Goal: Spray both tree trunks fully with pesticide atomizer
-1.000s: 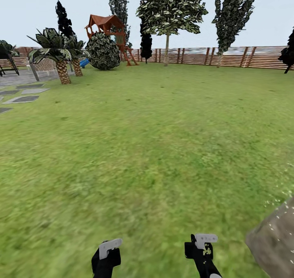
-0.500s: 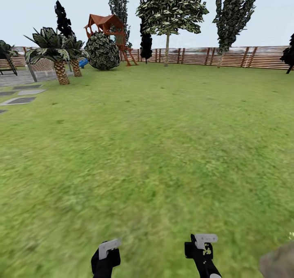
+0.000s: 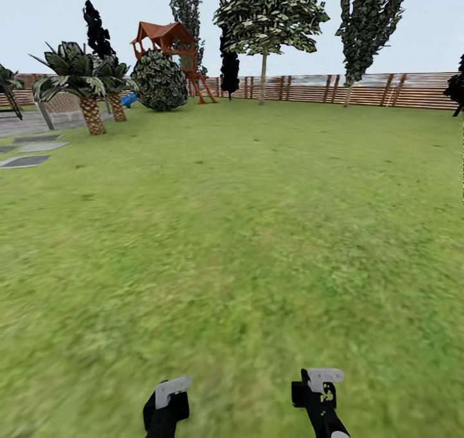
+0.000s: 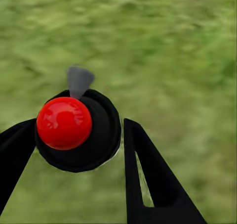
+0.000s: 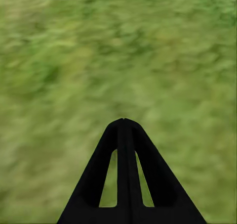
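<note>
The pesticide atomizer (image 4: pixel 74 130), a round black body with a red cap and a grey nozzle, sits between the black fingers of my left gripper (image 4: pixel 79 135), which is shut on it. In the head view the left gripper (image 3: pixel 169 391) hangs low over the lawn at the bottom edge. Beside it, the right gripper (image 3: pixel 322 379) is shut with nothing in it. Its fingers (image 5: pixel 123 150) are pressed together over grass. The thick-trunked trees and their trunks are out of view.
Open lawn (image 3: pixel 245 232) stretches ahead to a brown slatted fence (image 3: pixel 386 90). Thin-trunked trees (image 3: pixel 264 19) stand along it. A wooden play tower (image 3: pixel 169 42), a round bush (image 3: pixel 161 80) and palm-like plants (image 3: pixel 84 84) are far left, with paving slabs (image 3: pixel 26 161).
The whole head view has shifted: a mottled grey-brown trunk with white specks at the lower right has slid out of the picture. Both grippers keep their pose.
</note>
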Controlling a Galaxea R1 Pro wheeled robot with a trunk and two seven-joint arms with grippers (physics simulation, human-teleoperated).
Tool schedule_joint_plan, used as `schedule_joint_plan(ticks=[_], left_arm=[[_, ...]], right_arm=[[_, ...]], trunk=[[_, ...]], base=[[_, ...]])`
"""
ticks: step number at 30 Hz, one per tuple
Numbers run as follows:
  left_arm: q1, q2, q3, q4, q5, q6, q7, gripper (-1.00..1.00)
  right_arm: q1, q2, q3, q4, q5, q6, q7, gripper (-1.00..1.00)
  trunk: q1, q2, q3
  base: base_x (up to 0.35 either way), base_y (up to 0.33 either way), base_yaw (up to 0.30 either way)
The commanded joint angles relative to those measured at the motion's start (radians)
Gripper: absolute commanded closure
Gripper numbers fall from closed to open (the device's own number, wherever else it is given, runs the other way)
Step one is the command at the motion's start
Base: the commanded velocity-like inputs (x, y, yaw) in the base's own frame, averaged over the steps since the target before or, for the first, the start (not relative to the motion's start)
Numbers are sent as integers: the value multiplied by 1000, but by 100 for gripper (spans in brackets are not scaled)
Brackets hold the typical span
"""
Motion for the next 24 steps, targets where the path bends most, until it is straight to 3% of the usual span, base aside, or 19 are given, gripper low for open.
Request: schedule_joint_plan(ticks=[1, 15, 19, 24], left_arm=[[-1, 1, -5, 0, 9, -8, 7, 100], [-1, -3, -9, 1, 6, -9, 5, 100], [-1, -3, -10, 1, 6, -8, 4, 100], [-1, -4, -10, 4, 6, -8, -8, 100]], right_arm=[[0, 1, 1, -2, 10, 8, -5, 100], [0, 1, 1, 0, 8, 8, -3, 100], [0, -5, 0, -1, -52, 9, -1, 100], [0, -8, -1, -2, -72, 9, -1, 100]], trunk=[[0, 0, -1], [0, 0, -1], [0, 0, -1], [0, 0, -1]], base=[[334, 0, -159], [334, 0, -40], [334, 0, 0], [334, 0, 0]])
